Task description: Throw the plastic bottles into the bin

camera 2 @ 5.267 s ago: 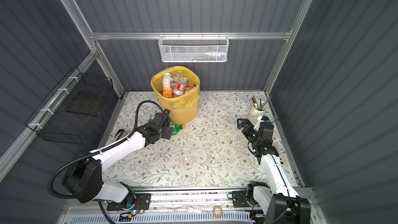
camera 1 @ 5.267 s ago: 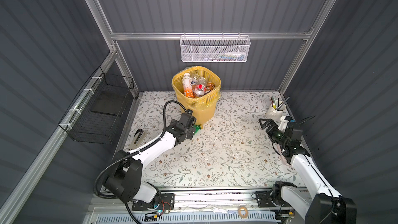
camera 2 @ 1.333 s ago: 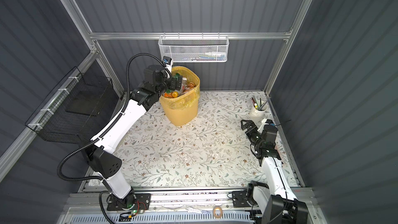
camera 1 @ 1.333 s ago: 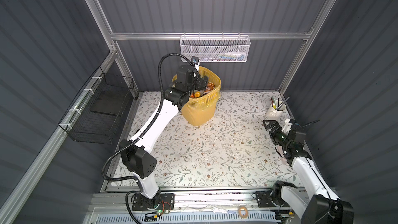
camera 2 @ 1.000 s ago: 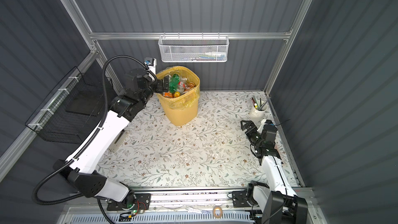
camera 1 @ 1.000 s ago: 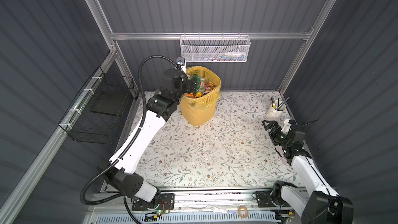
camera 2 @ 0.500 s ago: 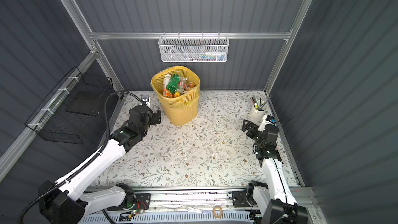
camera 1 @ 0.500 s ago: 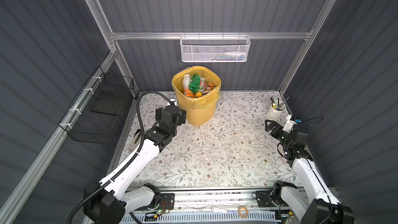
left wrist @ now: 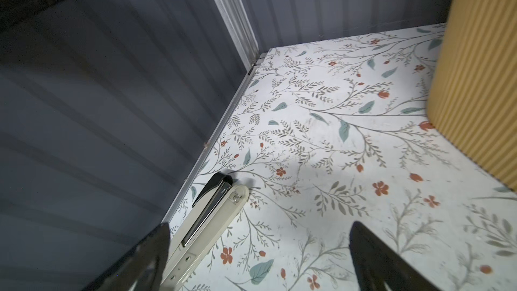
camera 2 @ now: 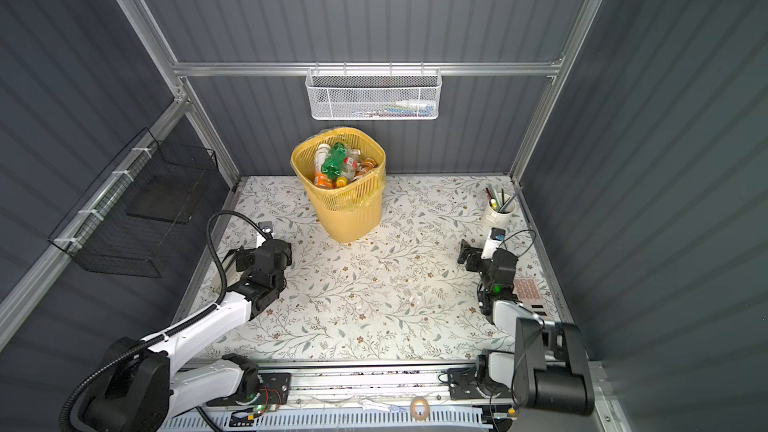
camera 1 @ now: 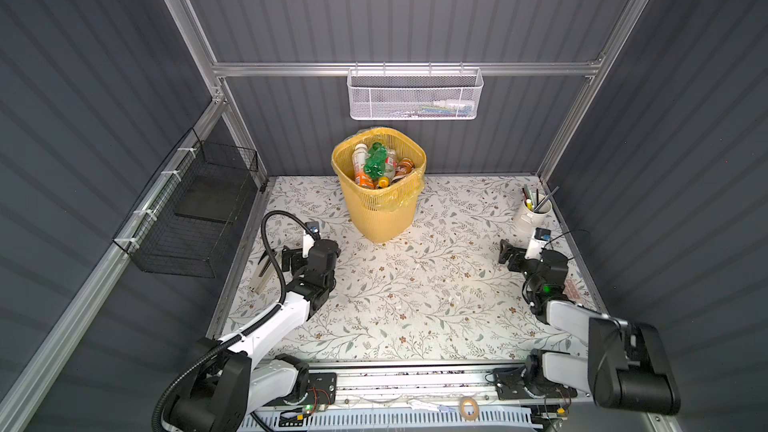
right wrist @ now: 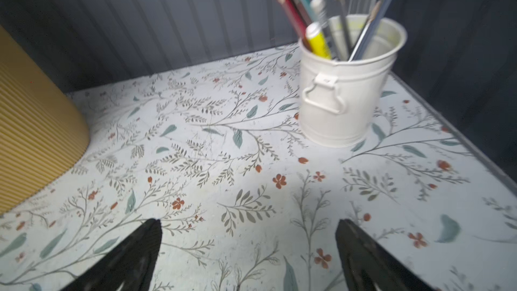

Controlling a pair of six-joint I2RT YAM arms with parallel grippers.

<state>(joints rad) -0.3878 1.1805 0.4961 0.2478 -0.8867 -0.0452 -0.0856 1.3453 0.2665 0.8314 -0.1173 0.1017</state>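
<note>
The floral table point(camera 1: 415, 305) is closed on three sides by dark ribbed walls, with a metal rail along its left and right edges and the arm bases at the front edge. Its middle lies bare, so there is wide free room between the two arms. The bin point(camera 1: 382, 218) stands at the back, a little left of centre, near the back wall. The plastic bottles point(camera 1: 376, 166) lie piled inside it up to near the rim, with a green one on top. The left gripper point(left wrist: 260, 228) is over the left part of the table, its jaws spread wide with nothing between them. One finger point(left wrist: 151, 250) is well above the level of a cream stapler point(left wrist: 212, 214) that lies along the left rail; they do not touch. The right gripper point(right wrist: 249, 223) is low at the right side, jaws also wide apart and empty. It points toward a white cup of pens point(right wrist: 344, 93) in the back right corner, apart from it. A white mesh basket point(camera 1: 413, 95) hangs on the back wall above the bin, and a black wire basket point(camera 1: 187, 218) hangs on the left wall, outside the table edge. A pink card point(camera 2: 525, 288) lies by the right rail, beside the right arm.
</note>
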